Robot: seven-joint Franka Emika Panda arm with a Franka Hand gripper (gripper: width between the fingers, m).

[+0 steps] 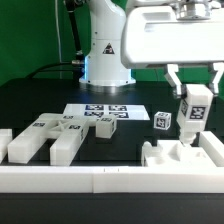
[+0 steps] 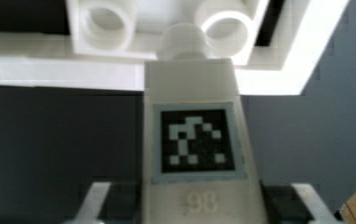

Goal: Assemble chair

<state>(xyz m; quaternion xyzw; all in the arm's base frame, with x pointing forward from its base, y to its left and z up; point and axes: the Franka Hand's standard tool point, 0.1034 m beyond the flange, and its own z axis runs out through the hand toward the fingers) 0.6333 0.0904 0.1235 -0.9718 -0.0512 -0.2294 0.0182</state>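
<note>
1. Tool (image 1: 195, 92): body cut by exterior view's top and right edges; in your wrist view, fingers (image 2: 97, 203) show only as slivers at frame edge.
2. Bar (image 2: 196, 130): gripped end runs out of wrist frame.
3. White pieces (image 2: 157, 30) beyond bar tip: slightly blurred, but you can tell shapes.
4. Marker board (image 1: 100, 112) tags: too small for you to read.

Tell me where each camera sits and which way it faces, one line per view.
Exterior view: off the arm, low, facing the robot base across the border rail; base and claw show.
Wrist view: on the wrist, looking down the held tagged bar toward the notched white part; both fingers show.
Shared: the claw, the tagged bar and, apparently, the notched white part.
</note>
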